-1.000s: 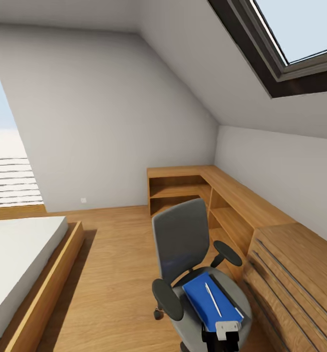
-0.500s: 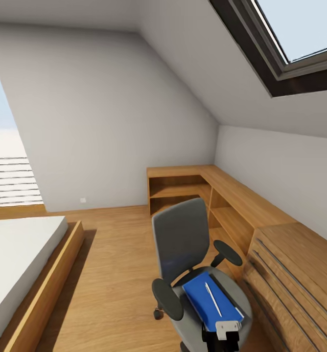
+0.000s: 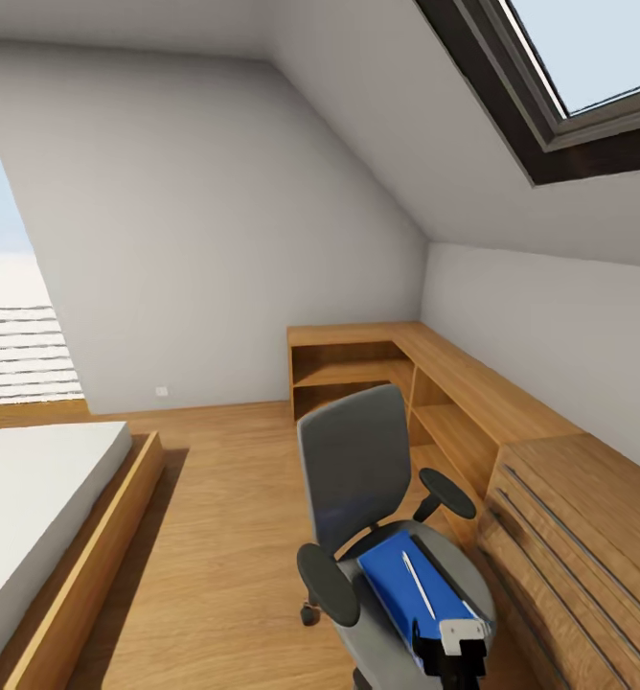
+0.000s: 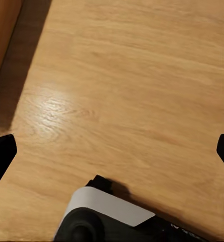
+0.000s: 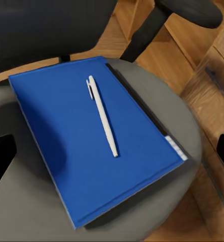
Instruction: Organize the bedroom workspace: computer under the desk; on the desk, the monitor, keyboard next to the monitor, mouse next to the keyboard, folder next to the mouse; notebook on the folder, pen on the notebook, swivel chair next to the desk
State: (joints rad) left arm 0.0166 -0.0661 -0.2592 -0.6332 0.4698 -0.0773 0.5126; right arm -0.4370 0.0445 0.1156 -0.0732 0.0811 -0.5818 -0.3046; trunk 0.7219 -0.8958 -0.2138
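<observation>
The swivel chair (image 3: 358, 479) stands on the wood floor with its grey back toward the room. The bright blue folder (image 5: 86, 151) lies flat on its seat (image 5: 187, 126), and the pale pen (image 5: 102, 117) lies on the folder. A thin dark strip runs along one edge of the folder; I cannot tell whether it is the notebook. My right gripper (image 5: 112, 154) hovers open above the folder, its fingertips wide apart, touching nothing. My left gripper (image 4: 112, 151) is open over bare floor. The desk, monitor, keyboard, mouse and computer are out of view.
A light wooden drawer unit (image 3: 579, 537) stands right beside the chair, with low wooden shelving (image 3: 406, 383) running into the corner. The white-sheeted bed (image 3: 42, 508) is at the left. Open floor (image 3: 234, 498) lies between bed and chair. A skylight (image 3: 569, 67) sits overhead.
My right wrist has shifted a little to the right over the chair seat. The view has tilted slightly. Folder, pen and chair have not moved.
</observation>
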